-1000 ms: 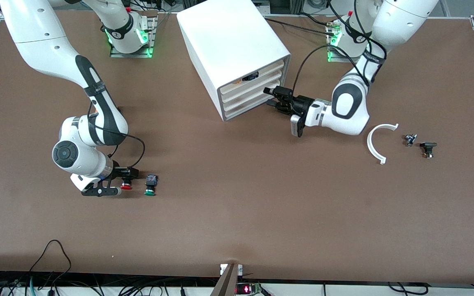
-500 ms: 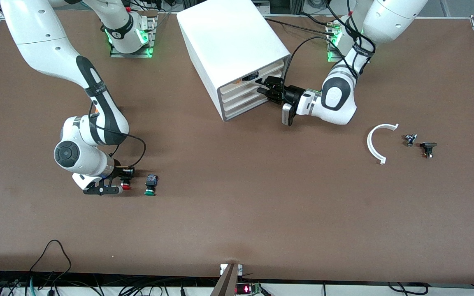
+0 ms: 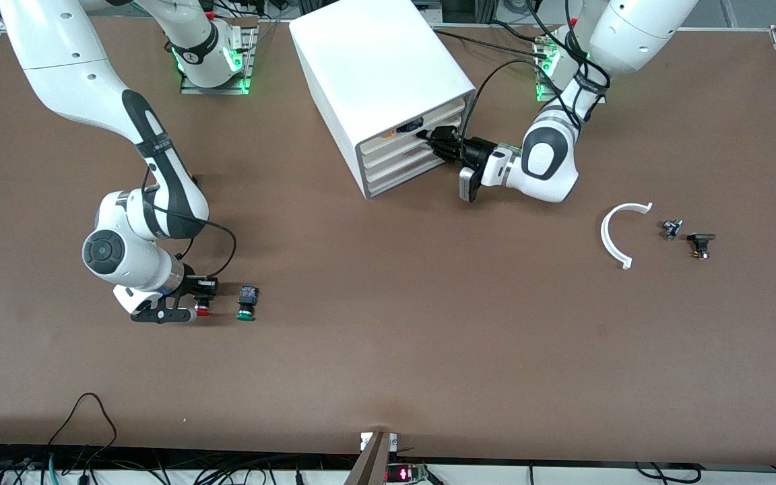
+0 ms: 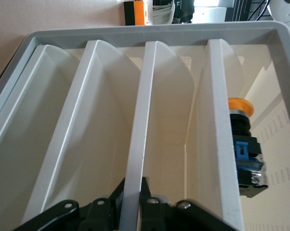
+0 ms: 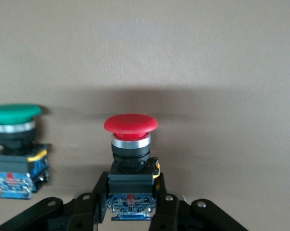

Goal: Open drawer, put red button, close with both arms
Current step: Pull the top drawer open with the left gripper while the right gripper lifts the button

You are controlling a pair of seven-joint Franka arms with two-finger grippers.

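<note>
The white cabinet (image 3: 374, 60) stands at the robots' side of the table with its four drawers shut. My left gripper (image 3: 430, 139) is at the second drawer (image 3: 395, 149) counting downward. In the left wrist view its fingers (image 4: 147, 192) sit tight on both sides of that drawer's front lip (image 4: 140, 120). The red button (image 3: 203, 310) lies on the table toward the right arm's end. My right gripper (image 3: 199, 300) is shut on its black-blue body, seen in the right wrist view (image 5: 131, 124) with a finger (image 5: 94, 192) pressed to each side.
A green-capped button (image 3: 246, 306) lies beside the red one, also in the right wrist view (image 5: 15, 115). An orange-capped button (image 4: 240, 107) sits in the top drawer. A white curved piece (image 3: 613, 236) and two small parts (image 3: 671, 229) lie toward the left arm's end.
My left gripper has moved in to the cabinet and closed on the second drawer's lip. My right gripper has closed round the red button and shifted it slightly.
</note>
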